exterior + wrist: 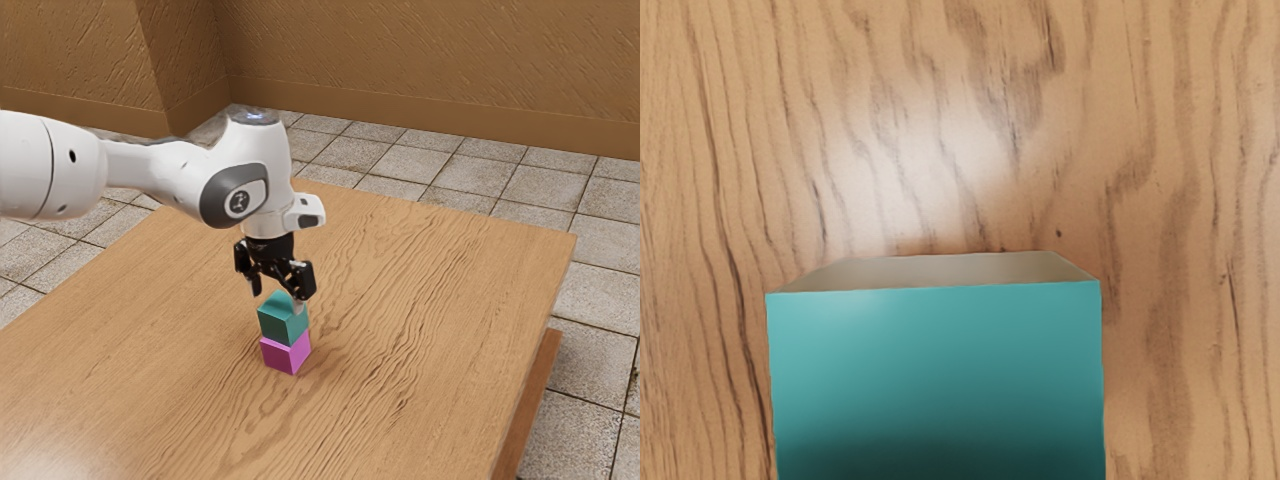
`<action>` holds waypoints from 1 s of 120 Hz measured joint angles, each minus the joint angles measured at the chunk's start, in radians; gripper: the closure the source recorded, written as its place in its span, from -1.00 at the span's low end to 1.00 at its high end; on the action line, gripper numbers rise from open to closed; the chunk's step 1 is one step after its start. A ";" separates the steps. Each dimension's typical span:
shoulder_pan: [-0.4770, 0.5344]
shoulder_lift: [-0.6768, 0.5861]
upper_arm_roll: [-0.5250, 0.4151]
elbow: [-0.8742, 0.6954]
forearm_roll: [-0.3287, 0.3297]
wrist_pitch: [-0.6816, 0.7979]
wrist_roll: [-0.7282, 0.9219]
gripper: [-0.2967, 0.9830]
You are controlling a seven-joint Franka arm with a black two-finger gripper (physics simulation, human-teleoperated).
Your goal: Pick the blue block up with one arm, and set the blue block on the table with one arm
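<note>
Well, from the exterior view's left the white arm reaches in; its gripper points down, fingers spread, at the top of the teal-looking blue block, which sits on a pink block on the wooden table.

Table, one: wooden, warm light brown, straight-edged; top marked with dark, wavy, streaked grain; pale sheen at the exterior view's lower left; a redder-brown wooden part below the edge at the exterior view's right. Directly upon it: magenta block, one, cube-shaped, seated flat on the top, well inside the far edge.
</note>
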 joint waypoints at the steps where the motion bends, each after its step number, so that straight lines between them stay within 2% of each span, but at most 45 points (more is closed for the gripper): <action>1: 0.000 0.001 0.000 -0.001 0.000 0.001 -0.001 -0.54; 66: -0.006 0.095 0.027 0.014 0.024 0.023 -0.025 -0.52; 76: -0.015 0.098 0.029 0.016 0.026 0.023 -0.027 -0.40; 92: -0.019 0.099 0.031 0.016 0.029 0.024 -0.031 -0.09; 120: -0.027 0.076 0.029 0.020 0.049 0.025 -0.047 0.08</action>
